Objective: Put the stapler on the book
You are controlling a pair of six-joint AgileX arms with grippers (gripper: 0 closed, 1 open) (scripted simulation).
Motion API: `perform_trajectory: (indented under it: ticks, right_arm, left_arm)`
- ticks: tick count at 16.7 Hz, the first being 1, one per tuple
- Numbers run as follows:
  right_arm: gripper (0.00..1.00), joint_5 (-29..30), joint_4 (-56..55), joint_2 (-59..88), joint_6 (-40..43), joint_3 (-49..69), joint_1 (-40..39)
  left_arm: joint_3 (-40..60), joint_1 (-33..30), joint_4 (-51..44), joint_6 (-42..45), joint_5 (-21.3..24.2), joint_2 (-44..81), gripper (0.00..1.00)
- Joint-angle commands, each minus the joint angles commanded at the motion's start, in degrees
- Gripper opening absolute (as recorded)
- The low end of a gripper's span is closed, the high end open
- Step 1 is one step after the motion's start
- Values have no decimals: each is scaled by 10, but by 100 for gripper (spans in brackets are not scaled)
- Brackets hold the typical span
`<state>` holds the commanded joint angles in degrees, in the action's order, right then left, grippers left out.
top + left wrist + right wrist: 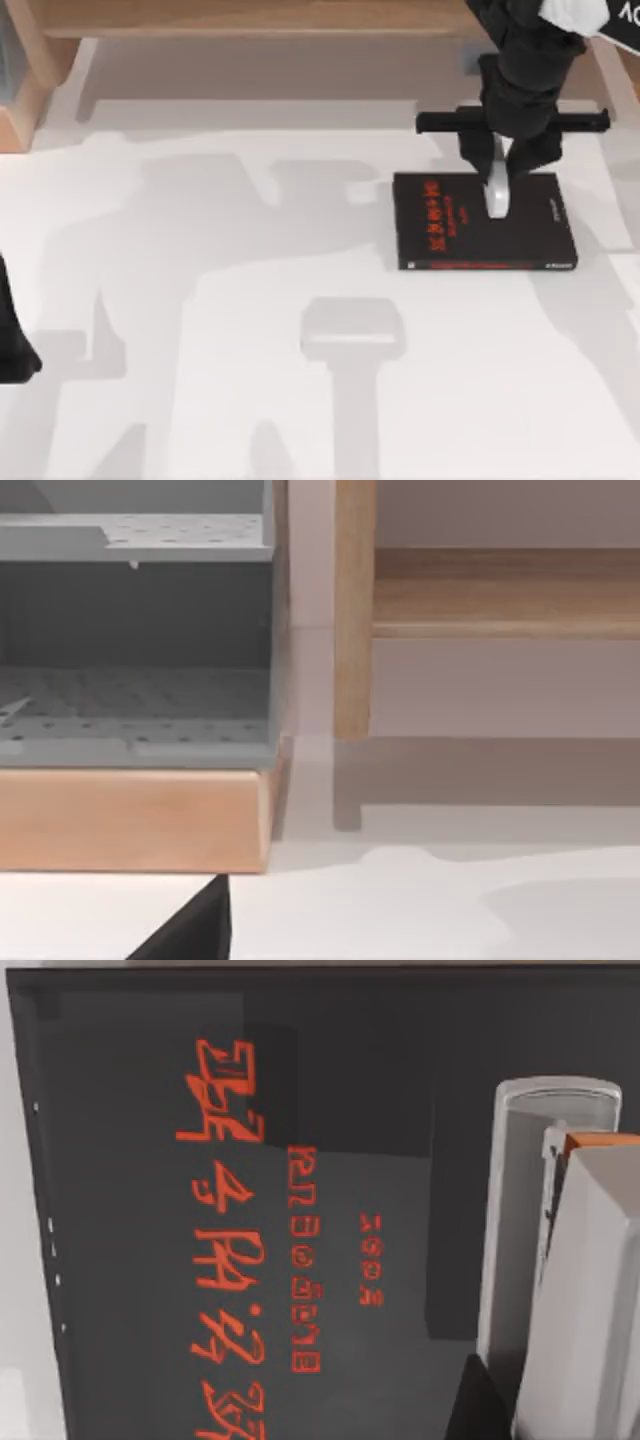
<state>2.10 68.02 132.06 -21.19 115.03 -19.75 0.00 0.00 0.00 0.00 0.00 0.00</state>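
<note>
The black book (450, 235) with red lettering lies flat at the table's right-centre. The small silver stapler (498, 190) stands on its cover near the far edge, pointing toward the front. My right gripper (505, 160) comes down from above and is shut on the stapler's far end, one finger on each side. In the right wrist view the book (150, 1210) spreads under the camera, and the stapler (520, 1240) rests against the cover with a dark finger (485, 1405) touching its side. My left arm (15, 340) is parked at the table's left edge.
A wooden shelf frame (250, 18) runs along the back of the white table (250, 300). The left wrist view faces a grey perforated rack (130, 680) on a wooden base and a wooden post (352, 610). Open tabletop lies left of the book.
</note>
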Motion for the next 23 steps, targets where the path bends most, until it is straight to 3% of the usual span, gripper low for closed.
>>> perform_trajectory:
  ticks: [8, 21, 23]
  right_arm:
    - [0, 1, -50, 12, 1, -39, -1]
    - [98, 1, -50, 12, 1, -39, -1]
    - [100, 1, -50, 12, 1, -39, -1]
  left_arm:
    - [0, 0, 0, 0, 0, 0, 100]
    - [0, 0, 0, 0, 0, 0, 100]
    - [0, 0, 0, 0, 0, 0, 100]
